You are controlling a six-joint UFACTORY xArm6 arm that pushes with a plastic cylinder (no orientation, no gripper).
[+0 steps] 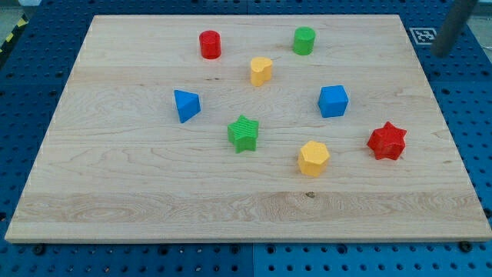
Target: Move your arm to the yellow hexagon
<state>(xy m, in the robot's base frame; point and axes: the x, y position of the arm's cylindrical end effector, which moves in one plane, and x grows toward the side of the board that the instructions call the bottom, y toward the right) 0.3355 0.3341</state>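
The yellow hexagon point(314, 158) lies on the wooden board point(154, 200), right of centre and towards the view's bottom. A second, smaller yellow block point(261, 70), its shape unclear, lies nearer the view's top. My rod shows blurred at the view's top right, and my tip point(440, 52) is just off the board's right edge. It is far from the yellow hexagon, up and to the right of it. The blue cube point(333, 101) and the red star point(387, 141) lie between the tip and the hexagon. The tip touches no block.
A red cylinder point(210, 44) and a green cylinder point(304, 40) stand near the view's top. A blue triangle point(186, 105) and a green star point(244, 134) lie left of centre. A blue pegboard point(31, 92) surrounds the board. A black-and-white marker point(423, 35) sits by the tip.
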